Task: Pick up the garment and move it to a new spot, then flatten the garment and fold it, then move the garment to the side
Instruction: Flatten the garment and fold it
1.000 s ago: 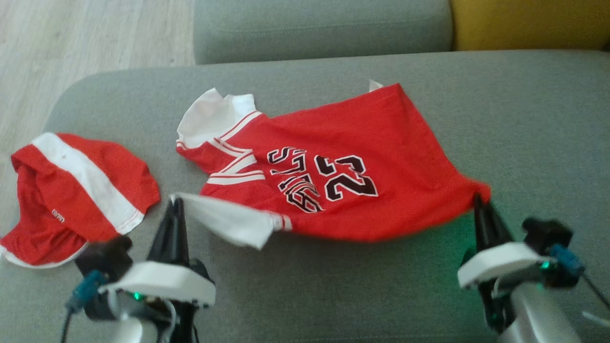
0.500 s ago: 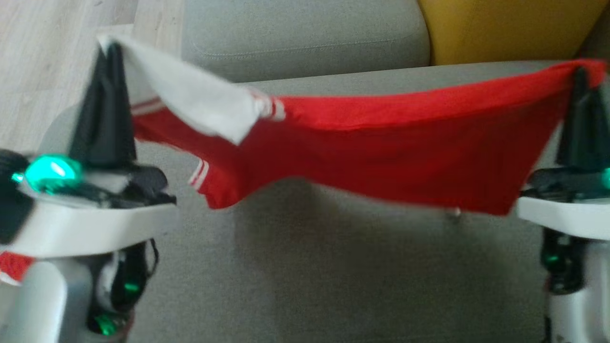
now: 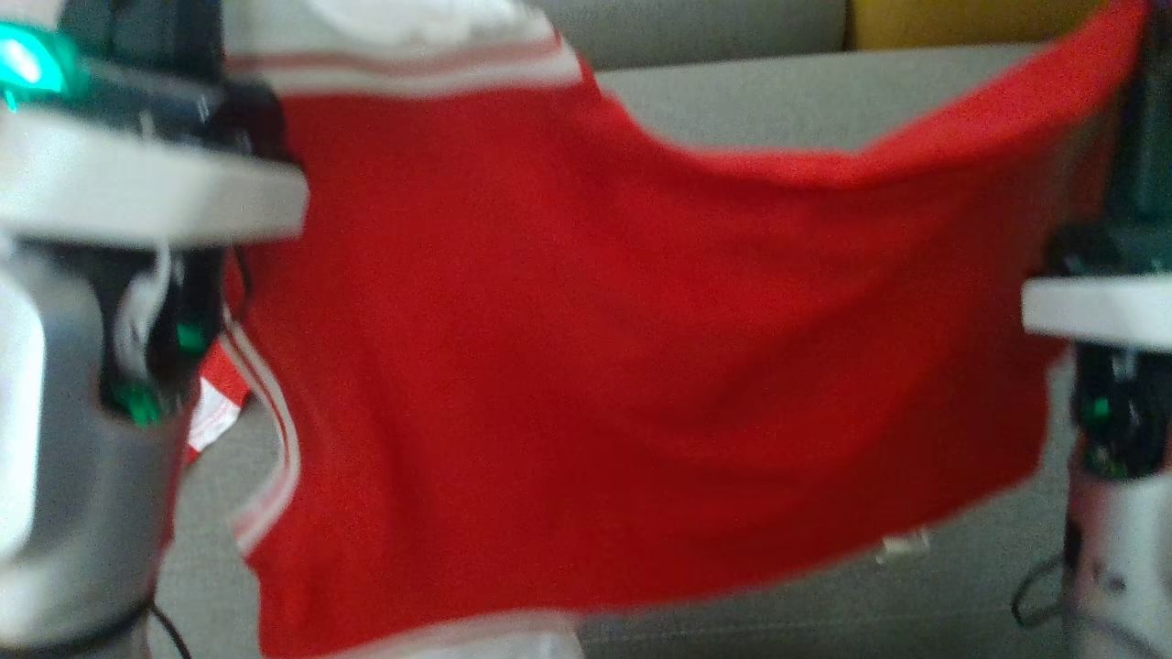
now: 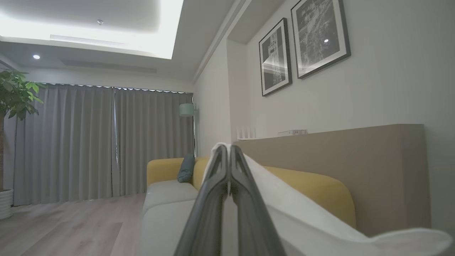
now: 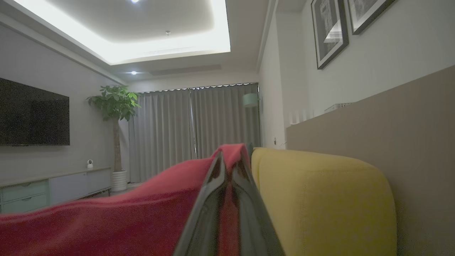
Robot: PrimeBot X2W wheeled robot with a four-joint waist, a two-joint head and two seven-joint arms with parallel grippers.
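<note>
Left gripper (image 4: 228, 149) and right gripper (image 5: 230, 158) pinch a limp red fabric garment (image 3: 595, 348).

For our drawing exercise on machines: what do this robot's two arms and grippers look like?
The left gripper and right gripper each have two long, dark, tapering fingers. Behind each sits a flat white plate on a pale grey forearm, with glowing green lights and thin black cables.
</note>
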